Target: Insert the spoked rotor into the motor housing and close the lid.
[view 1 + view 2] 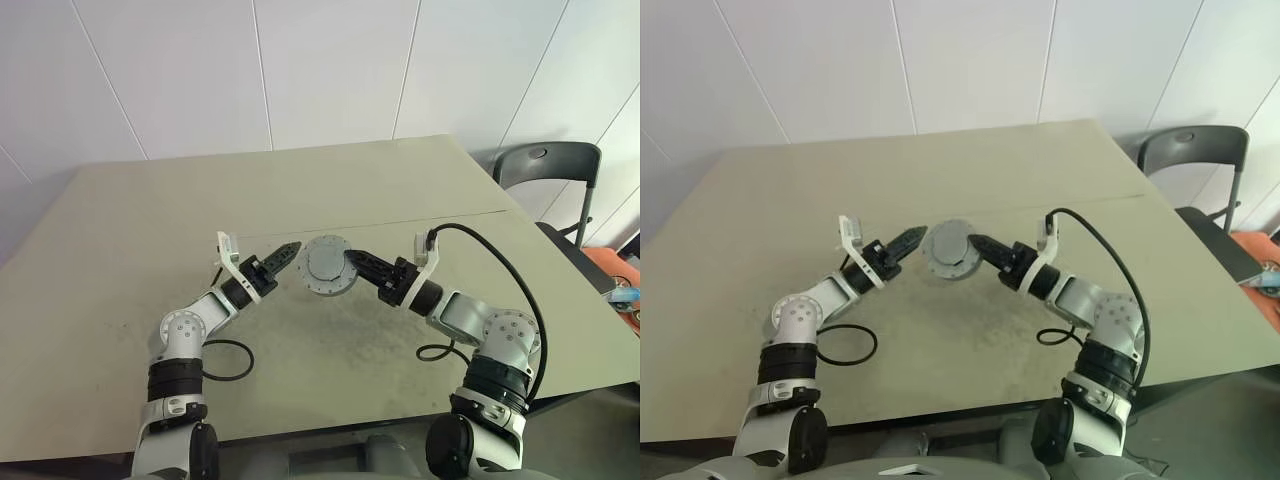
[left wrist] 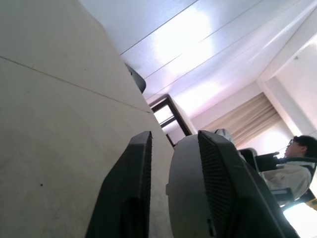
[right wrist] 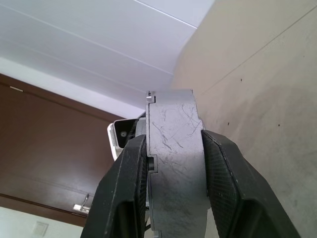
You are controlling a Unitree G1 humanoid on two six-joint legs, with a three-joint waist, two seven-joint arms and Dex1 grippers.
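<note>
Motor housing mid-frame above table (image 1: 150,230), pinched edgewise by right gripper (image 1: 352,262); left gripper (image 1: 292,247) released beside its rim.

Head stereo pair high over table (image 1: 150,230) (shared scene); wrist cameras close.

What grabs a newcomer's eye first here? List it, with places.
A grey round motor assembly is held up over the middle of the beige table, between the two arms. The right tool is clamped on its rim, while the left tool sits at its other side with the fingers apart. A dark chair stands past the table's far right corner.
</note>
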